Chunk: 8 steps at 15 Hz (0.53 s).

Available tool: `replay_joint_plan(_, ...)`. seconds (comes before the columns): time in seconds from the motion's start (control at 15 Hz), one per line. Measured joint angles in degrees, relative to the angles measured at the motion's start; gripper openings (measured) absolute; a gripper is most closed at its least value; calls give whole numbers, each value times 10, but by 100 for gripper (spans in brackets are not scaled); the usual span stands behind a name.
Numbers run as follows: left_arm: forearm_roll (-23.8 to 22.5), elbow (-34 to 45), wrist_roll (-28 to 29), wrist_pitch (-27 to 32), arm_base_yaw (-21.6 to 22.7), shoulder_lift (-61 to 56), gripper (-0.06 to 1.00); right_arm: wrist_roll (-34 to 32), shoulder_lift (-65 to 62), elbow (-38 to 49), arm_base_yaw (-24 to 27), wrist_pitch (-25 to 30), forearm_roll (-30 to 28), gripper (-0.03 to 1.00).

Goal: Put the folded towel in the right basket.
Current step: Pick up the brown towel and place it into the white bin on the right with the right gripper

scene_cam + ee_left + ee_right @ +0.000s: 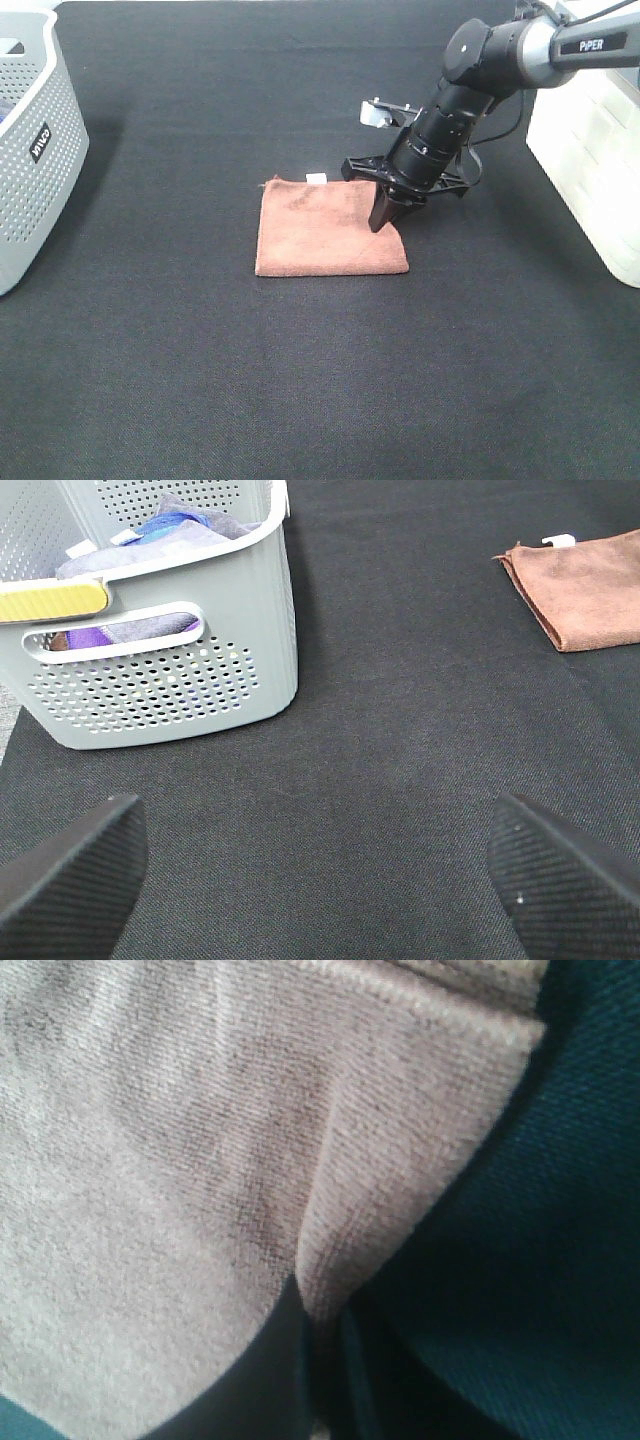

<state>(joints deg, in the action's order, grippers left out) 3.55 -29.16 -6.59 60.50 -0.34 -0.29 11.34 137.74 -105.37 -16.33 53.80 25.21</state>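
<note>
The folded towel (320,235) lies flat on the black table mat, rust-brown, with a small white tag (316,179) on its far edge. My right gripper (385,220) points down onto the towel's right edge. In the right wrist view the cloth (150,1160) bunches into a ridge that runs in between the dark fingers (270,1380), so the gripper (320,1370) is shut on the towel. The right basket (590,170), white with brick-like walls, stands at the right edge. My left gripper (320,880) is open and empty above the mat, far from the towel (590,585).
A grey dot-perforated basket (30,140) with a black label stands at the left edge. In the left wrist view it (170,650) holds purple and grey cloths. The black mat (320,400) covers the whole table.
</note>
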Motion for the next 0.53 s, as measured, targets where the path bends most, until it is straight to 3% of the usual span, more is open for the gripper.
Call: replay_joint_plan(0.53, 0, 0, 0, 0, 0, 0, 87, -17, -154, 0, -2, 2, -98, 1)
